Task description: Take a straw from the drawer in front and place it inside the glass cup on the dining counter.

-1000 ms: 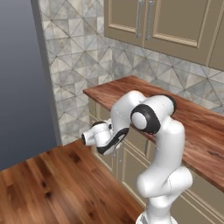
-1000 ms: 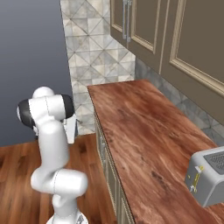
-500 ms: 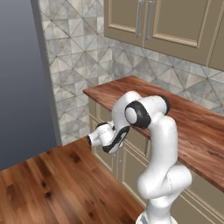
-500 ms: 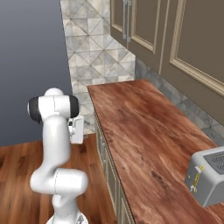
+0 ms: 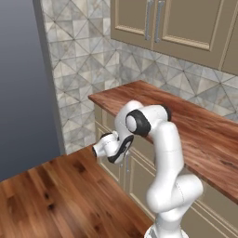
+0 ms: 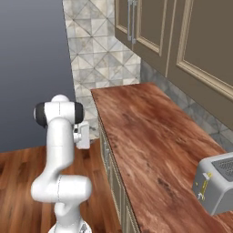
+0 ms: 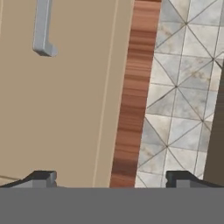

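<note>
Hand view: gripper (image 7: 110,178) wide, empty; drawer (image 7: 57,96) probably shut; your approach may miss its handle (image 7: 43,30).

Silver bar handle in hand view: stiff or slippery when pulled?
Handle looks like rigid metal standing off the beige front, so probably no flex. Its smooth finish may be slippery; hooking behind likely holds better.

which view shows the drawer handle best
The hand view: the silver handle stands large and sharp on the beige drawer front. In the left base view the arm hides that cabinet front; in the right base view it is edge-on.
</note>
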You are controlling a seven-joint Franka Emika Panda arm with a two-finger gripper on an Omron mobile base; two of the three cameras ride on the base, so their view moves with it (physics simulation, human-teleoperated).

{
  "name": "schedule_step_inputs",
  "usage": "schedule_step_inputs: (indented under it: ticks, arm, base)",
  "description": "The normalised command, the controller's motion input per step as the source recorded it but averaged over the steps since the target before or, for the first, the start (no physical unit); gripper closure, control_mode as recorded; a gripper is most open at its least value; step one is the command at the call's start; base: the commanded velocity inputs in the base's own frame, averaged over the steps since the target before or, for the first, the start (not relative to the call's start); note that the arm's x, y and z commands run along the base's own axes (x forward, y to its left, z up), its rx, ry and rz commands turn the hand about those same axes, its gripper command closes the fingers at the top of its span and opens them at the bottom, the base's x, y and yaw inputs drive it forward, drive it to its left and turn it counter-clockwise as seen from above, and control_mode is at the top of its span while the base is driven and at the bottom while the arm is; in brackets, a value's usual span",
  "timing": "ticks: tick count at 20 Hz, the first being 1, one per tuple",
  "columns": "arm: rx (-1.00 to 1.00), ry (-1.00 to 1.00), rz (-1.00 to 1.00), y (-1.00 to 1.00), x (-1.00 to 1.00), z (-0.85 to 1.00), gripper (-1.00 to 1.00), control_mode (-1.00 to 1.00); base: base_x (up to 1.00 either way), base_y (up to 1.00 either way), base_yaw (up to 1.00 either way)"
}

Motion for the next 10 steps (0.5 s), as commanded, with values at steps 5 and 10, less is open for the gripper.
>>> schedule_step_inputs:
  ticks: [5,10]
  arm:
    - [-0.01,0.0,0.0,-0.08,0.25,-0.07,-1.0,-1.0]
    - [0.0,0.0,0.0,-0.15,0.14,-0.24,-1.0,-1.0]
  base:
    - [0.0,0.0,0.0]
    - [0.0,0.0,0.0]
